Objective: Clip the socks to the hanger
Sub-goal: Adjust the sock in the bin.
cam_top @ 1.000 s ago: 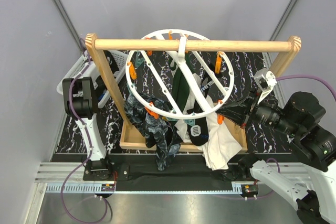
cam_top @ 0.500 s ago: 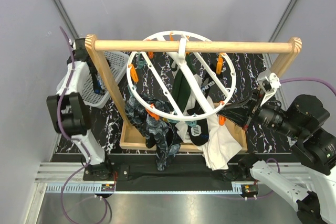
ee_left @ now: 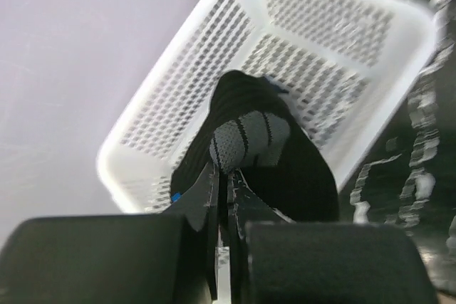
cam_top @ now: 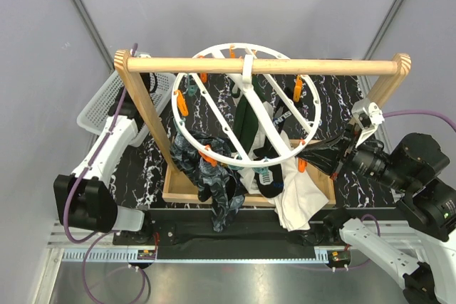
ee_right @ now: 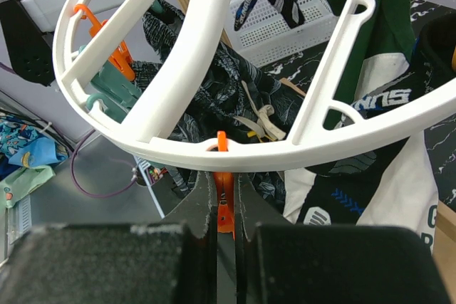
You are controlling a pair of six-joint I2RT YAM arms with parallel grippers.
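The hanger, a white ring with orange pegs, hangs from the wooden rail. A mottled teal-grey sock, a dark green sock and a black one hang from it. My right gripper is shut on an orange peg just under the ring's near rim; in the top view the gripper sits at the ring's right edge. My left gripper is shut on a black sock with a grey patch, held above the white basket.
The white mesh basket stands at the far left behind the rail's left post. A larger white cloth hangs below the ring's front right. The wooden base tray lies under the hanging pieces.
The left arm has lifted up out of the basket and its gripper has shut on the black sock. The right gripper stays shut on the peg, shifted slightly.
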